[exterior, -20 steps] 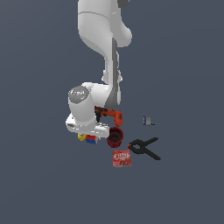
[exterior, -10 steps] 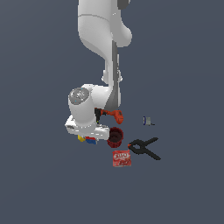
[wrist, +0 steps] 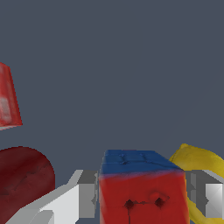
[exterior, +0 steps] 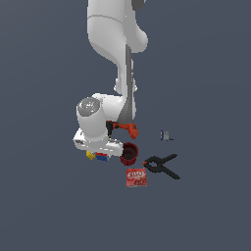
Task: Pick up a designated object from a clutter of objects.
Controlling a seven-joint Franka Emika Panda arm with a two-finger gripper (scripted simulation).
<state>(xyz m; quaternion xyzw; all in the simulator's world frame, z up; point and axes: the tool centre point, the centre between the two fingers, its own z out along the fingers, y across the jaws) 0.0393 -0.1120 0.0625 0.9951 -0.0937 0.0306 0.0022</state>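
Since a second ago the arm has sunk slightly, so the open gripper (wrist: 142,197) straddles the cube (wrist: 142,188), lemon (wrist: 197,164) at its 3 o'clock; close squarely, excluding the lemon.

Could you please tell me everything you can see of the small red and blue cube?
The cube shows a blue side face and a red top face with dark marks, looking like matte plastic. It sits upright between the pincer's grey fingers, beside the yellow lemon. In the exterior view it is mostly hidden beneath the wrist.
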